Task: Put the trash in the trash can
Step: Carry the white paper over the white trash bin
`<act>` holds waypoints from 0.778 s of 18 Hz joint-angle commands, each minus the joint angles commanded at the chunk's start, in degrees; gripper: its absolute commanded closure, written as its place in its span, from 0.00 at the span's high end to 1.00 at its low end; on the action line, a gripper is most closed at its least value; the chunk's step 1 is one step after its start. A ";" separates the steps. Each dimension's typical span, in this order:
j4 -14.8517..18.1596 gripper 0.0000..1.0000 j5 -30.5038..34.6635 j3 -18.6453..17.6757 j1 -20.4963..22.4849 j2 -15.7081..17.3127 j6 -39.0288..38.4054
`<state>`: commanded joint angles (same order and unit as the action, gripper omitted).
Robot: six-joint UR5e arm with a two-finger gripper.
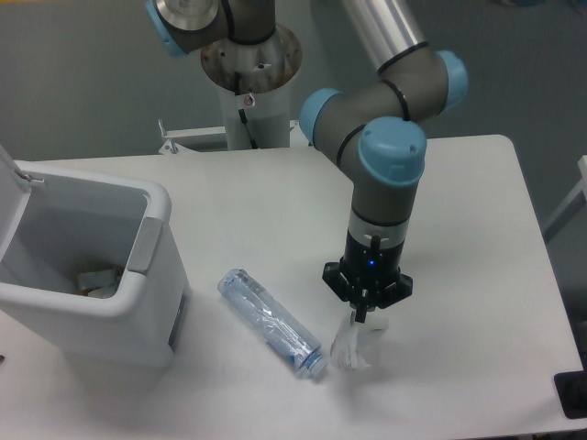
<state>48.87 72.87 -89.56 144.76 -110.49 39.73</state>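
The crushed clear water bottle (271,323) lies on the white table, slanting from upper left to lower right, its pale blue cap at the lower right end. The clear-white plastic wrapper (351,346) hangs in the air from my gripper, its top pinched up. My gripper (360,316) points down at a slight tilt over the wrapper and is shut on its upper edge. The white trash can (92,307) stands at the left with its lid open; some scraps lie inside it.
The arm's base column (249,69) stands at the table's back edge. A dark object (573,394) sits at the front right corner. The table's right edge (541,266) runs close to the arm.
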 joint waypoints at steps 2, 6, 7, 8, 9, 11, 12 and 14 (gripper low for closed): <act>0.00 0.00 -1.50 0.00 -0.35 1.49 -1.14; -0.18 0.00 -5.62 0.35 -1.14 4.13 -3.69; -0.18 0.00 -6.77 0.53 -1.93 5.01 -4.31; -0.18 0.00 -7.56 0.61 -2.46 6.06 -4.92; -0.18 0.00 -8.26 0.70 -2.90 7.12 -5.71; -0.18 0.00 -9.23 0.70 -4.47 9.14 -7.73; -0.18 0.00 -9.50 0.70 -5.53 10.02 -8.52; -0.18 0.00 -9.68 0.62 -7.55 12.30 -9.93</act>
<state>48.69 63.19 -88.94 137.21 -98.19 29.80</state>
